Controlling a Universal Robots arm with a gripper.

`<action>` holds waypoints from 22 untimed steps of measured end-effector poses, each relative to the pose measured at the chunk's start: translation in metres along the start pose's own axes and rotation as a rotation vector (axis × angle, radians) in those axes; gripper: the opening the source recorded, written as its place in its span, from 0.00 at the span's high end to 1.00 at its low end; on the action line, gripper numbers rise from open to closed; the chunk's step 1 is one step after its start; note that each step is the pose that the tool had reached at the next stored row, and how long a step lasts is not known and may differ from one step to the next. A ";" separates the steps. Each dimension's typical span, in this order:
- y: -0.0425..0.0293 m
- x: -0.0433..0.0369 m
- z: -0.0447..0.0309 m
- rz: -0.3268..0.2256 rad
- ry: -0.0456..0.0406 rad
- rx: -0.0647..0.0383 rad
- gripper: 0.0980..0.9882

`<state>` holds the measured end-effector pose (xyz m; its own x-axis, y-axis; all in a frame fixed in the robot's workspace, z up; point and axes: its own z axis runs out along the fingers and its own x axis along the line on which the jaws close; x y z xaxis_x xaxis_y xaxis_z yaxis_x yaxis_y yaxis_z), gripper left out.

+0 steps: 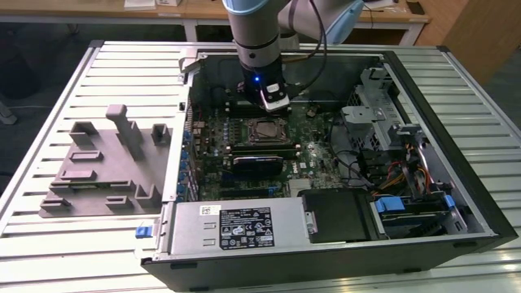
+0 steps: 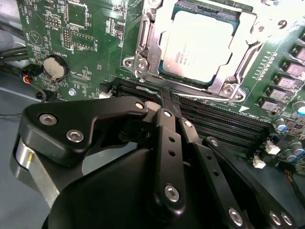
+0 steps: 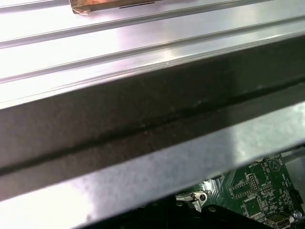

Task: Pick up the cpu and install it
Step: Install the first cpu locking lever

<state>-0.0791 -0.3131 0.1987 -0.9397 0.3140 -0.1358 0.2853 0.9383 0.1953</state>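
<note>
The cpu (image 2: 198,47), a silver-topped square chip, lies flat inside the metal socket frame (image 2: 143,59) on the green motherboard. In the exterior view the cpu (image 1: 266,129) sits near the middle of the open computer case. My gripper (image 2: 167,98) hangs just above the board beside the socket, over the black memory slots (image 2: 219,126). Its black fingers (image 2: 167,143) are shut together with nothing between them. From outside, the gripper (image 1: 267,112) is seen hanging under the arm's wrist, just behind the socket.
A black block (image 1: 258,163) lies on the board in front of the socket. The power supply (image 1: 236,226) fills the case's near side, with a drive cage (image 1: 382,122) and cables (image 1: 407,177) on the exterior view's right. A grey moulded fixture (image 1: 106,165) rests on the slatted table. The case wall (image 3: 152,124) is close to the wrist.
</note>
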 end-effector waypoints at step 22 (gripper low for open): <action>-0.0011 0.0008 0.0057 0.017 -0.0036 0.002 0.99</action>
<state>-0.0791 -0.3130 0.1929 -0.9339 0.3308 -0.1358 0.3021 0.9331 0.1953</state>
